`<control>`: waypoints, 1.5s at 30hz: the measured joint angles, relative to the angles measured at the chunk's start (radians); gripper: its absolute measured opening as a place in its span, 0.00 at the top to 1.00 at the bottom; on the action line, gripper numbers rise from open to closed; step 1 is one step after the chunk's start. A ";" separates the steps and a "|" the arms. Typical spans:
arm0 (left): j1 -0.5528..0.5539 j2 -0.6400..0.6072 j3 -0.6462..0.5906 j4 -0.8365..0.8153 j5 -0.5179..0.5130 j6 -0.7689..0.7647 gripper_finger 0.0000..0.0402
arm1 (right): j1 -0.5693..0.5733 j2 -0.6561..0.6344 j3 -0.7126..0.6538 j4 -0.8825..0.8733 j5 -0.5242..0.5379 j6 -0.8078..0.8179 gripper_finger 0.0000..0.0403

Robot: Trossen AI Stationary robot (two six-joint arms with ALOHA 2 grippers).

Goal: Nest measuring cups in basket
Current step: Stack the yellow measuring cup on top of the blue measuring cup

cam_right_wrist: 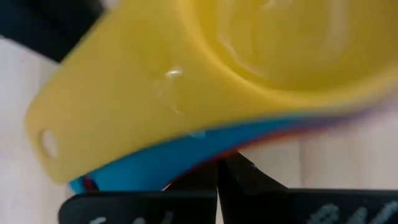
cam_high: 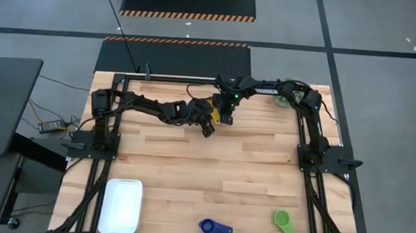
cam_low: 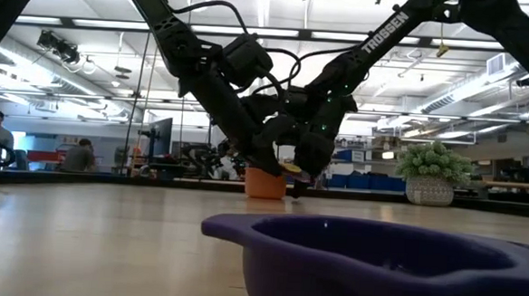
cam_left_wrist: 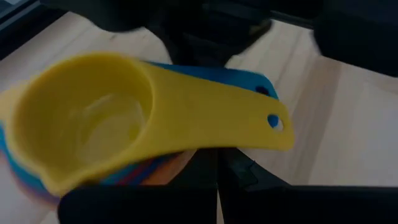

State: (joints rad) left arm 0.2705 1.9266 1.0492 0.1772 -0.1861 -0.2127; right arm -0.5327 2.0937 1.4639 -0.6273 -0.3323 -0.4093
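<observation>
Meeting over the far middle of the wooden table (cam_high: 212, 168), the two dark arms bring their tools together above a small stack of measuring cups. In the high view the left gripper (cam_high: 209, 125) reaches in from the left and the right gripper (cam_high: 226, 116) comes from the far right, almost touching each other. The yellow cup (cam_left_wrist: 87, 130) lies on top of the stack, its flat handle with a small hole pointing away from the bowl. Under it sits a light blue cup (cam_left_wrist: 249, 78), and an orange cup (cam_low: 264, 182) shows at the bottom of the stack in the low view, resting on the table. A thin red edge also shows beneath the blue one in the right wrist view. Both grippers are shut, though the cups fill both wrist views and the fingers are lost in the dark cluster elsewhere. The white basket (cam_high: 121, 206) lies at the near left corner of the table, well apart from the stack. A navy cup (cam_high: 215, 226) sits at the near edge, close to the low camera, and a green cup (cam_high: 284, 225) lies to its right. A small potted plant (cam_low: 431, 175) stands at the far right.
</observation>
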 joint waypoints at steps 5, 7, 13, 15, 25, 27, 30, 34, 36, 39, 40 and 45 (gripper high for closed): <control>0.002 0.000 0.000 -0.001 -0.006 -0.010 1.00 | 0.015 -0.001 0.000 0.005 -0.013 0.007 1.00; 0.001 0.000 0.000 -0.001 -0.007 -0.018 1.00 | 0.018 -0.001 0.000 0.016 -0.018 0.015 1.00; 0.002 0.000 0.000 -0.001 -0.006 -0.034 1.00 | 0.012 -0.001 0.000 0.024 0.001 0.017 1.00; 0.002 0.000 0.000 -0.007 -0.004 -0.038 1.00 | 0.007 -0.001 0.000 0.019 0.007 0.018 1.00; -0.011 0.000 0.000 -0.153 0.001 -0.048 1.00 | -0.016 -0.003 0.002 -0.062 0.053 0.014 1.00; -0.013 -0.009 0.000 -0.148 0.023 -0.058 1.00 | -0.014 -0.003 0.009 -0.091 0.058 0.018 1.00; -0.021 -0.019 0.012 -0.155 0.047 -0.069 1.00 | 0.000 -0.003 0.030 -0.135 0.074 0.024 1.00; -0.031 -0.019 0.048 -0.152 0.094 -0.043 1.00 | 0.022 -0.003 0.054 -0.132 0.072 0.025 1.00; -0.035 -0.016 0.059 -0.153 0.099 -0.038 1.00 | 0.036 -0.003 0.056 -0.118 0.070 0.025 1.00; -0.033 -0.014 0.061 -0.160 0.100 -0.036 1.00 | 0.056 -0.003 0.056 -0.116 0.068 0.024 1.00; -0.033 -0.014 0.062 -0.163 0.101 -0.037 1.00 | 0.059 -0.003 0.056 -0.117 0.070 0.021 1.00; -0.033 -0.013 0.063 -0.179 0.100 -0.035 1.00 | 0.053 -0.003 0.056 -0.115 0.080 0.016 1.00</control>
State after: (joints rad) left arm 0.2375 1.9133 1.1122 -0.0017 -0.0858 -0.2478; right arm -0.4794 2.0907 1.5200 -0.7424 -0.2524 -0.3930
